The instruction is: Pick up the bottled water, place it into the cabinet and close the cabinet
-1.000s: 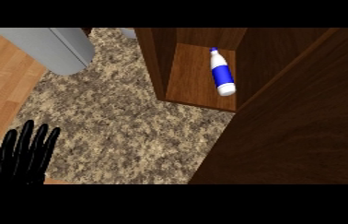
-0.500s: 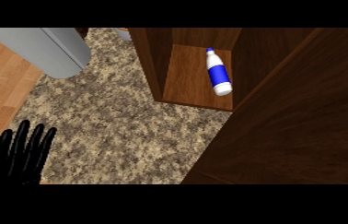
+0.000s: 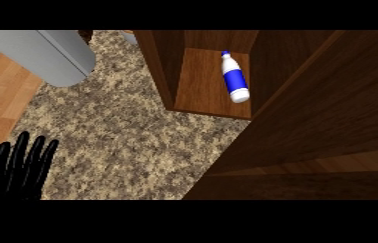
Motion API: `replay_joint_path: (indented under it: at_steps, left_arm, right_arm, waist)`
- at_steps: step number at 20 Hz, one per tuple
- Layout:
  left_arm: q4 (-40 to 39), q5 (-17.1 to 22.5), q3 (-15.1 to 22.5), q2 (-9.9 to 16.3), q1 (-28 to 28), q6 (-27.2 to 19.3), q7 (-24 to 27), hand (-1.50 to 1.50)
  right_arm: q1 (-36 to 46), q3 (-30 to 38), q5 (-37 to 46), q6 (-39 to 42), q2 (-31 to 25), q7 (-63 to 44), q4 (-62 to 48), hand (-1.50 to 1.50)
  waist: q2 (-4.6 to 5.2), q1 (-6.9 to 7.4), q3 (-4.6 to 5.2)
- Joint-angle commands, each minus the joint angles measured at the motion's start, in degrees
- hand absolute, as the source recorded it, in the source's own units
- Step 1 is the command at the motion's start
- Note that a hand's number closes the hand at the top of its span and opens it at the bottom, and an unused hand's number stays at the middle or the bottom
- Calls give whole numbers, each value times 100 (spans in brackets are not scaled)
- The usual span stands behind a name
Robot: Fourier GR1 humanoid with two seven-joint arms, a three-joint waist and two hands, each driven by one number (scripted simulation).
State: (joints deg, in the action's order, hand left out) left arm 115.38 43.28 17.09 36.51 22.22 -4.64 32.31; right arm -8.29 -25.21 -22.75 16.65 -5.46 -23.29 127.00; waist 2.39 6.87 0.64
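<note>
1. We see the cabinet door (image 3: 310, 132) as the largest thing in view: a dark wooden panel filling the right side and lower right corner, cut off by the right edge. It stands ajar, and it hides whatever lies behind it on that side, so we cannot see the right hand at all.

2. The tabletop (image 3: 125, 132) is speckled stone, brown and beige. It runs from the upper middle to the lower left, and the door covers its right part.

3. The cabinet (image 3: 166, 67) stands on the tabletop at upper centre, with dark side walls and a lighter wooden floor inside. Its upper part is cut off.

4. A grey object (image 3: 48, 54) comes in at the upper left, cut off by the left edge, so we cannot tell where it ends.

5. A strip of pale wooden floor (image 3: 13, 94) shows along the left edge, beside the tabletop.

6. The left hand (image 3: 26, 169) shows at the lower left corner, partly cut off, fingers straight, spread and pointing up, holding nothing.

7. The bottled water (image 3: 235, 78) lies on its side on the cabinet's floor, near the right wall, its blue cap pointing toward the back. It has a white body with a blue label.
</note>
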Motion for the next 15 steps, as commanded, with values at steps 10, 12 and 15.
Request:
replay_joint_path:
  at_steps: [10,12,15]
  left_arm:
    - [-35,165,-8,55,-89,243,-146,-150]
    - [17,130,-18,80,-68,234,-166,-150]
    - [-135,138,-29,-26,-33,301,-58,-150]
  right_arm:
    - [3679,1143,-155,-2804,542,105,-3227,150]
    - [4333,1089,-246,-3106,543,238,-3923,150]
    - [5201,1246,-575,-3228,543,463,-4782,150]
  waist:
    - [-23,197,-48]
    - [-64,180,-55]
    - [-81,88,-55]
